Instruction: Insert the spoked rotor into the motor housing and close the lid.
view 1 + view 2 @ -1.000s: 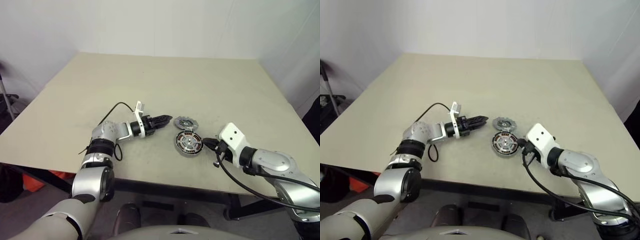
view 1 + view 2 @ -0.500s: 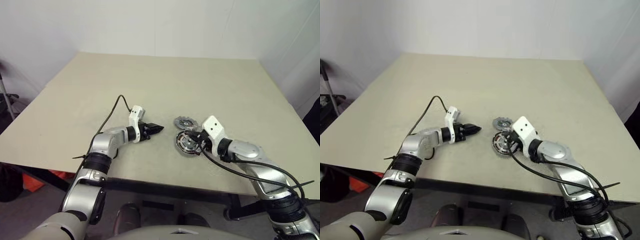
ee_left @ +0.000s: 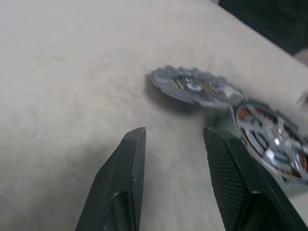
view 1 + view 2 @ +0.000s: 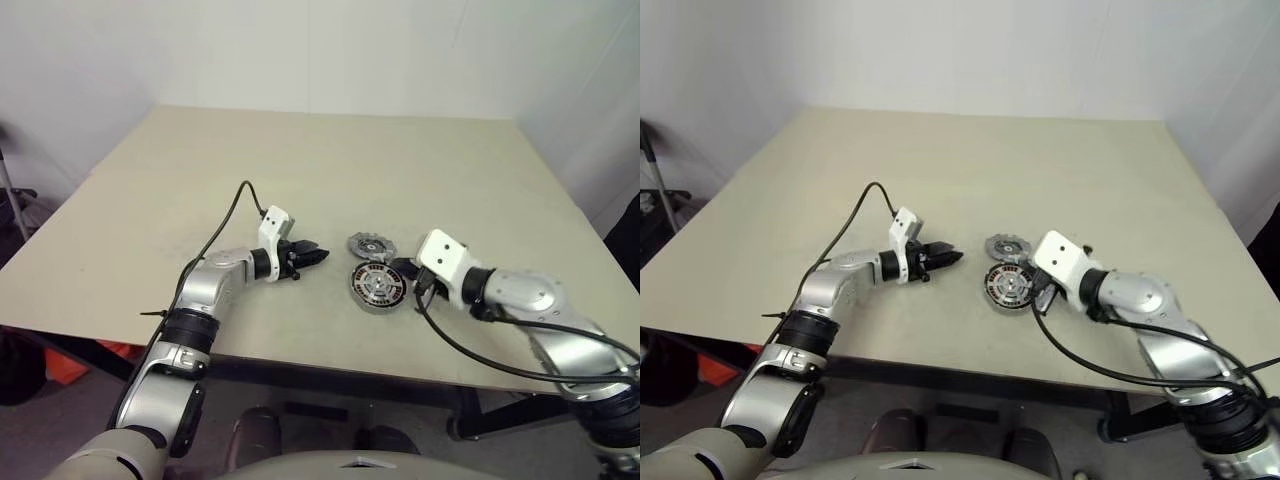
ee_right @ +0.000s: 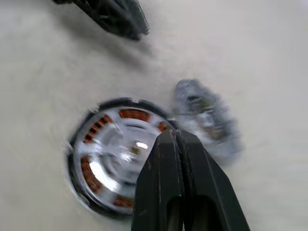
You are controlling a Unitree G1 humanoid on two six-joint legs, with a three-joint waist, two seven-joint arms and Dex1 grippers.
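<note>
The motor housing lies flat near the table's front edge, a dark ring with copper windings under silvery spokes. I cannot pick out the spoked rotor as a separate part from that spoked face. The lid, a grey notched disc, rests just behind the housing and touches its far rim. My left gripper is open and empty, low over the table left of the lid. My right gripper is shut, holds nothing, and has its tip at the housing's right edge.
The beige table stretches wide behind and to both sides of the parts. Its front edge runs close below the housing. A black cable loops from my left wrist over the table.
My left gripper has rolled and drawn back a little from the lid. My right gripper swung in over the housing, then eased back to its right edge. The parts have not moved.
</note>
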